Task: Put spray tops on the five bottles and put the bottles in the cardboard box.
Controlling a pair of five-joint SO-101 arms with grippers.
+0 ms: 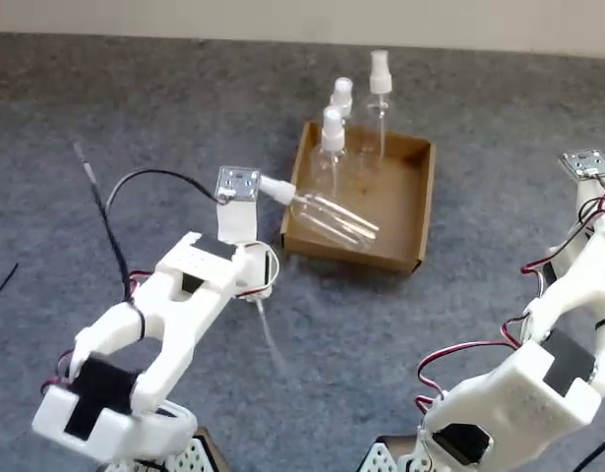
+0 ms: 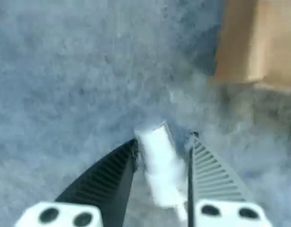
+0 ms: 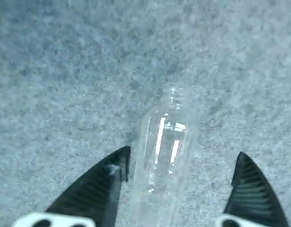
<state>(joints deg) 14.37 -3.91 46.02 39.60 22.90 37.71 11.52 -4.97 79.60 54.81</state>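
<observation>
Right wrist view was where the deciding relation could be read: the uncapped bottle (image 3: 164,156) lay flat on the grey bench (image 3: 60,66), outside the cardboard box (image 1: 356,258), in the gap of the right tool (image 3: 183,153). That tool's jaws were spread wide, one on either side of the bottle's body, and nothing was held by them. The bottle's long axis was lined up with the tool's own reach, base toward the tool and open neck pointing away, so the jaws stood across the body rather than along it. A plain closing on the body was therefore judged to be enough for a grasp, with no turn of the wrist called for, though a round, smooth body could roll if only one jaw met it first.

The left tool (image 2: 164,139) was closing on a white spray top (image 2: 159,165), which lay between its ribbed jaws just beside a corner of the cardboard box. In the high view the top's thin dip tube (image 1: 270,339) was seen trailing from that tool, away from the box.

Inside the cardboard box four capped bottles were counted: one lying bottle (image 1: 332,216) with its top resting over the wall nearest the left tool, and three standing bottles (image 1: 332,147) toward the far wall. The right arm was placed well apart from the box, on the side opposite the left tool, and was judged much the nearer to the bare bottle.
</observation>
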